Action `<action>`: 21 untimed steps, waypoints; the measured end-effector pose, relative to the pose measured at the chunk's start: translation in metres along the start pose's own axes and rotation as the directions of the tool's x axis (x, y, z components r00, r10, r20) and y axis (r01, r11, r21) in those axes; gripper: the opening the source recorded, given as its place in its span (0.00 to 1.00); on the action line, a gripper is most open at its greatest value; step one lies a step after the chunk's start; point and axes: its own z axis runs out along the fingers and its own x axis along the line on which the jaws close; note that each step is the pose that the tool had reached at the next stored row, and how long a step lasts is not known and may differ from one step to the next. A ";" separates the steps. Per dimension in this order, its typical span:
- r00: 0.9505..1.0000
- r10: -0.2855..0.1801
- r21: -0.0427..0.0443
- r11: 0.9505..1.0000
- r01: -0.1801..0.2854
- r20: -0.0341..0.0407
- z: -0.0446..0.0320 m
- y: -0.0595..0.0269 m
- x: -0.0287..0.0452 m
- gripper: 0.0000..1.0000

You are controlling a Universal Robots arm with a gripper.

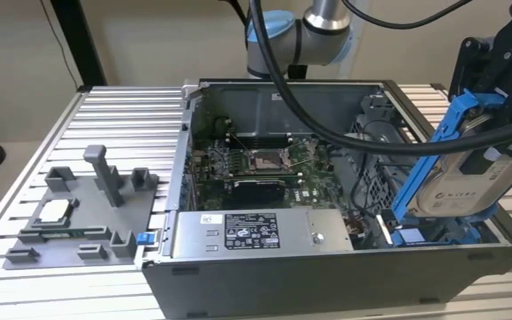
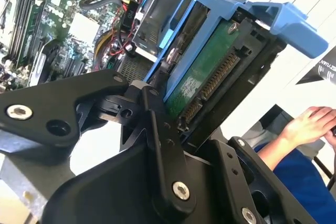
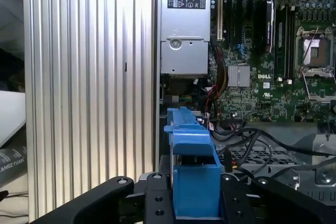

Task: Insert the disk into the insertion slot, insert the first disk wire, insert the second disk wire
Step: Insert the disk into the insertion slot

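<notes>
Gripper pinches the tilted disk over the insertion slot, at four o'clock in the computer case. Squaring it to the slot before lowering seems wise.

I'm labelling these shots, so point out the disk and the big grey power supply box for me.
the disk (image 1: 463, 185): exterior view, on its white-labelled face.
the power supply box (image 1: 251, 231): exterior view, on its printed label.
</notes>
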 end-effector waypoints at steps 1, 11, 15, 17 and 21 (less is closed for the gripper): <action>1.000 0.000 0.000 1.000 0.000 0.000 0.0000 0.0000 0.0000 0.00; 1.000 0.018 -0.001 1.000 -0.018 0.013 0.0054 -0.0002 0.0000 0.00; 0.999 0.025 -0.001 1.000 -0.025 0.023 0.0075 -0.0024 -0.0003 0.00; 0.999 0.029 -0.001 1.000 -0.029 0.024 0.0086 -0.0051 -0.0004 0.00; 0.999 0.034 -0.002 0.999 -0.034 0.027 0.0111 -0.0087 -0.0014 0.00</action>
